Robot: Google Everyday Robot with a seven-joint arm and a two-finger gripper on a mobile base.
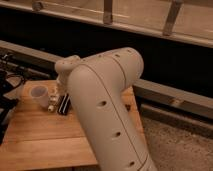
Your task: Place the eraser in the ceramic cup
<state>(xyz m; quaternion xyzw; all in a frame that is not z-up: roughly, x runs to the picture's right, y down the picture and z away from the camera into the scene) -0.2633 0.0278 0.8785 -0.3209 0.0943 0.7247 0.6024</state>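
Hovering just right of the ceramic cup [39, 93], the hand [61, 90] sits above the eraser [64, 105] on the bench [35, 135], grip impossible to tell; pickup stage, likely needing a lift over the cup.

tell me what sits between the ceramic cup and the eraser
A small beige tube-like object lies between the ceramic cup and the eraser, in the camera view. The gripper hangs just above the eraser.
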